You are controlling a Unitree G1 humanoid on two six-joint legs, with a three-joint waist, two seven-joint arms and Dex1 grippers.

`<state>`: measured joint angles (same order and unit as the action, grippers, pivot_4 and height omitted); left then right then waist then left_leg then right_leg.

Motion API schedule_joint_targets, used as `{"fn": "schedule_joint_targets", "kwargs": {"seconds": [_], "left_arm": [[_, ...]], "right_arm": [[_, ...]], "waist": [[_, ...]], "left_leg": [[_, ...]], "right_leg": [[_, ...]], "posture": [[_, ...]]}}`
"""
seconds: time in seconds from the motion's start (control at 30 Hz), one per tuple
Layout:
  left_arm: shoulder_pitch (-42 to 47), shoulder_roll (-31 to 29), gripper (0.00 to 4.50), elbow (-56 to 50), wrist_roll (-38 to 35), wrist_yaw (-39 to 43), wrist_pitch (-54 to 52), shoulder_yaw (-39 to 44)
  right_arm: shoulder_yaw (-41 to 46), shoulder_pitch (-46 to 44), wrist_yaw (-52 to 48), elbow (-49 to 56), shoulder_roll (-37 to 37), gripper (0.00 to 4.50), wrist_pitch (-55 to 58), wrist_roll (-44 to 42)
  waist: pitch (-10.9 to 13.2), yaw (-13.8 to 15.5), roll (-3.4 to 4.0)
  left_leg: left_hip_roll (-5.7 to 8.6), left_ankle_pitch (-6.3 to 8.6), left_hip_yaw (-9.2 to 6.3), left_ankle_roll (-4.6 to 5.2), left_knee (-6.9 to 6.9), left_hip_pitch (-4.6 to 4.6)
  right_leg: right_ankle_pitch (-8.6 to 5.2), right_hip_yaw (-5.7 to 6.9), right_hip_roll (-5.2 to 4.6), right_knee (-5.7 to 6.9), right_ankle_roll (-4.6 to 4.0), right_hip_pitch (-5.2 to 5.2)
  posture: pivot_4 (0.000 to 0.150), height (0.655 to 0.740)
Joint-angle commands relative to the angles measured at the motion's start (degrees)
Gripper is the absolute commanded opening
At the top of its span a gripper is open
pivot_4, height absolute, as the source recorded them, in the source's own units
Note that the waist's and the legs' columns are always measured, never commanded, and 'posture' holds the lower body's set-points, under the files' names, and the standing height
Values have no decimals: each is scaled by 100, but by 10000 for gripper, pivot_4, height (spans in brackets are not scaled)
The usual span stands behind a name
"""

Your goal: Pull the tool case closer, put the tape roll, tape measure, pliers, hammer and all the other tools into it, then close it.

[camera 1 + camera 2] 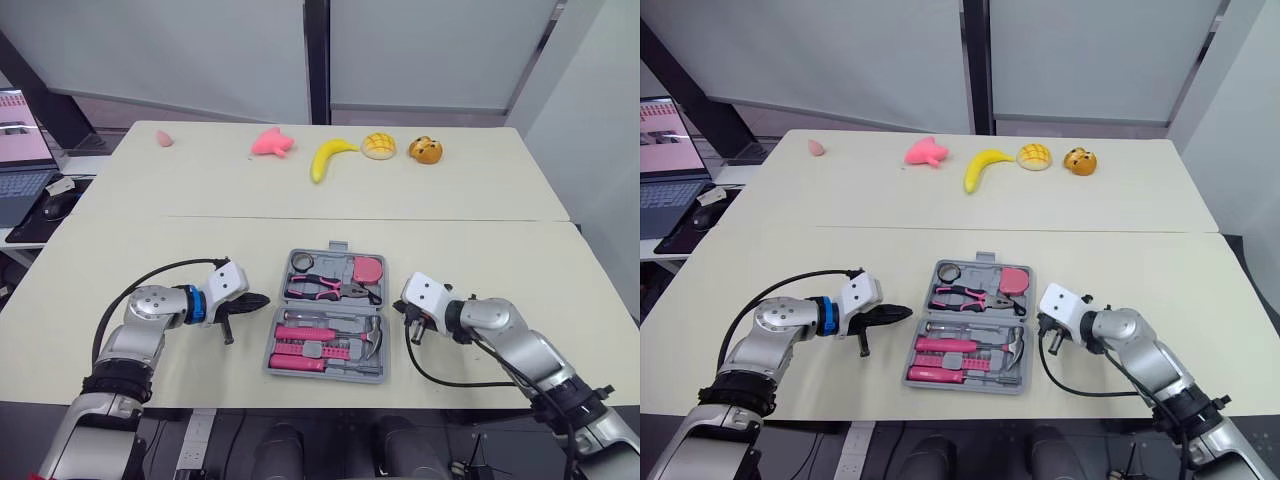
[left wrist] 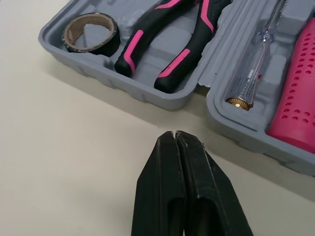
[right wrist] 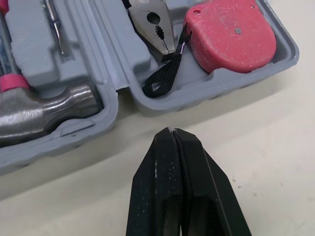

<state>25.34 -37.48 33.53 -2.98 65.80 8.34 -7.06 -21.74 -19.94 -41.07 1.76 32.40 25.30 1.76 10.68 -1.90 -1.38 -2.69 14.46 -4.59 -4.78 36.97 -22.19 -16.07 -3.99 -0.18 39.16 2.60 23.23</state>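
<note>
Grey case, one, lies open and flat at the near table's front edge, between the two grippers. Its halves sit one behind the other, with the handle tab on the far edge.

Far half:
- one tape roll at the left
- one pliers lying left to right, nose to the right
- one tape measure at the right

Near half:
- one hammer lying left to right, head to the right
- one clear screwdriver
- apparently two more pink-handled tools; that count is uncertain at this range

Left gripper is just left of the case and points at it, fingers pressed together and holding nothing. Right gripper is just right of the case, likewise pinched together and empty.

Far table holds one banana, two buns and two pink items.
</note>
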Motion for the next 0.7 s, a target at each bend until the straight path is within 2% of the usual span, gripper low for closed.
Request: {"fn": "schedule_joint_targets", "kwargs": {"seconds": [0.03,0.47,0.7], "left_arm": [[86,64,0,-59,37,-28,39,-30],[339,221,0,448,381,-238,551,-211],[296,317,0,341,334,-8,441,-247]], "right_arm": [[-16,-122,-78,-59,-67,40,-141,115],[-187,-99,-228,7,-346,40,41,246],[-179,-151,-328,9,-418,40,49,275]], "waist": [[0,0,0],[0,-7,0],[0,-7,1]], "left_leg": [[0,0,0,0,0,0],[0,0,-1,0,0,3],[0,0,-1,0,0,4]], "right_leg": [[0,0,0,0,0,0],[0,0,0,4,0,0],[0,1,0,7,0,-1]], "posture": [[1500,7255],[1500,7255],[1500,7255]]}}
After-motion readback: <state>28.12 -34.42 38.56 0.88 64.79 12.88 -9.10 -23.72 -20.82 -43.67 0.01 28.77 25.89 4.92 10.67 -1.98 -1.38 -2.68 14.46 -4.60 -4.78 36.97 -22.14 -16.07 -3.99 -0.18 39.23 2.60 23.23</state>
